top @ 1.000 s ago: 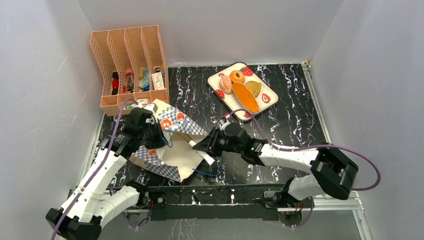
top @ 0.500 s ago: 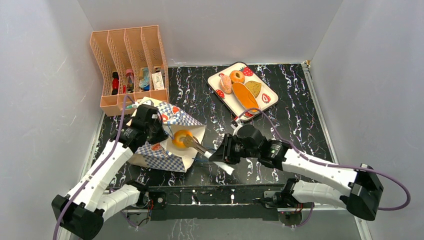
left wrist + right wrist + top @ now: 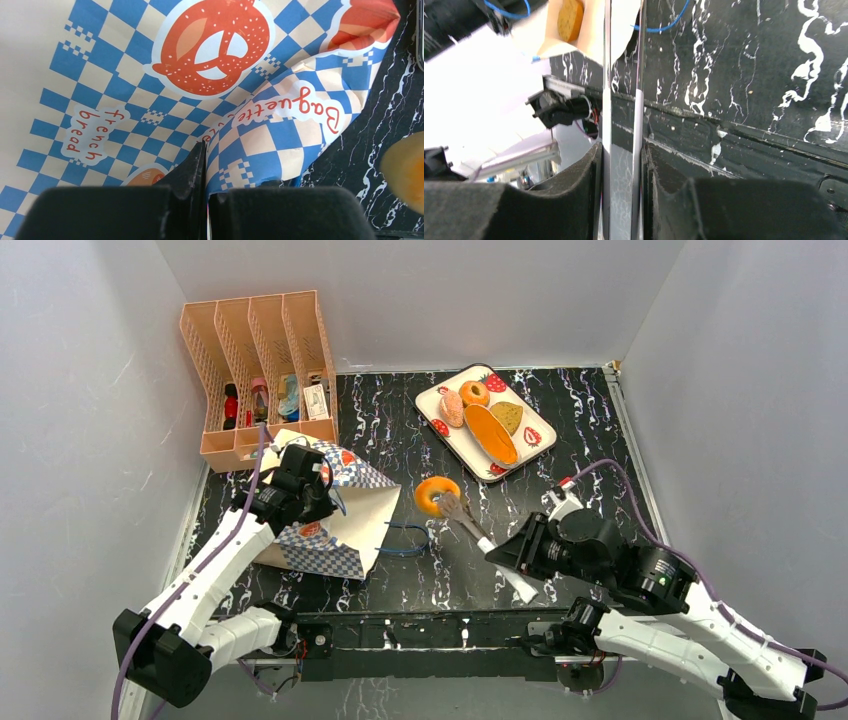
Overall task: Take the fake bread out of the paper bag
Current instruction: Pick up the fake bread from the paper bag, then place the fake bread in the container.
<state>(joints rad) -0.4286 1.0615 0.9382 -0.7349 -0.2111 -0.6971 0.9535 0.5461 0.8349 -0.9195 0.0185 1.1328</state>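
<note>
The paper bag (image 3: 335, 525) lies on its side at the left, its mouth facing right, its chequered print (image 3: 210, 75) filling the left wrist view. My left gripper (image 3: 303, 495) (image 3: 206, 167) is shut on a fold of the bag's upper edge. My right gripper (image 3: 515, 560) (image 3: 623, 167) is shut on the white handles of a pair of tongs (image 3: 480, 538) (image 3: 606, 100). The tongs' tips pinch an orange ring donut (image 3: 437, 493) (image 3: 406, 175), outside the bag and just right of its mouth. An orange-brown piece (image 3: 570, 19) shows against cream paper.
A strawberry-print tray (image 3: 527, 450) at the back right carries a donut, a roll, a long loaf and a toast slice. A peach file rack (image 3: 258, 365) stands at the back left, close behind the bag. The bag's blue cord (image 3: 410, 540) lies loose on the black marbled table.
My right arm has drawn back to the right, and the tongs have pulled the donut out of the bag's mouth onto open table. My left gripper kept hold of the bag, which shifted slightly.
</note>
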